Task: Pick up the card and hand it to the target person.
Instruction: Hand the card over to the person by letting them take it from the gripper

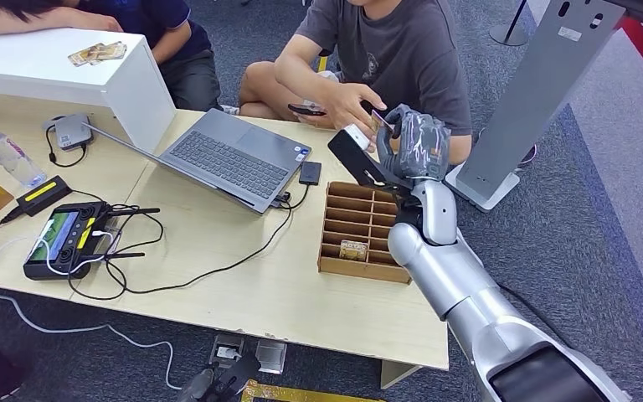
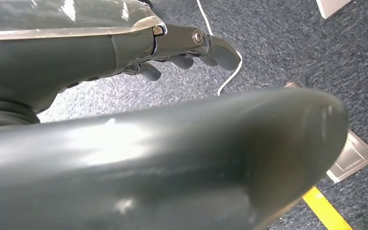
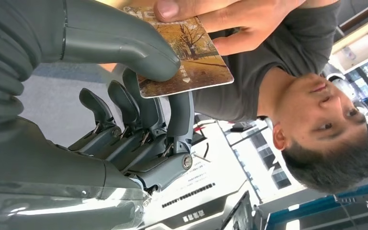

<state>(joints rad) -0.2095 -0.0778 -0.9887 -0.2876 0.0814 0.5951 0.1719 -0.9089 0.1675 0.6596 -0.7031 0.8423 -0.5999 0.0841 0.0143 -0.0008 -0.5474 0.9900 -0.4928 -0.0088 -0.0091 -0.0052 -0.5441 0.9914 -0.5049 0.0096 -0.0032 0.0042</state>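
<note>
My right hand (image 1: 419, 144) is raised beyond the table's far right edge, in front of a seated person in a grey shirt (image 1: 410, 50). It pinches a card (image 3: 191, 62) printed with autumn trees between the thumb and a finger. The person's hand (image 1: 347, 102) reaches in, and its fingers (image 3: 206, 12) grip the card's other end. In the head view the card (image 1: 378, 121) is a small sliver between the two hands. My left hand (image 2: 191, 45) hangs over the carpet with nothing in it, its fingers held open.
A wooden slotted card box (image 1: 362, 230) with one card in it stands on the table (image 1: 218, 293) below my right arm. A laptop (image 1: 226, 159), a controller (image 1: 63, 239), cables and a bottle (image 1: 4, 155) lie to the left. A grey stand (image 1: 536, 92) rises at the right.
</note>
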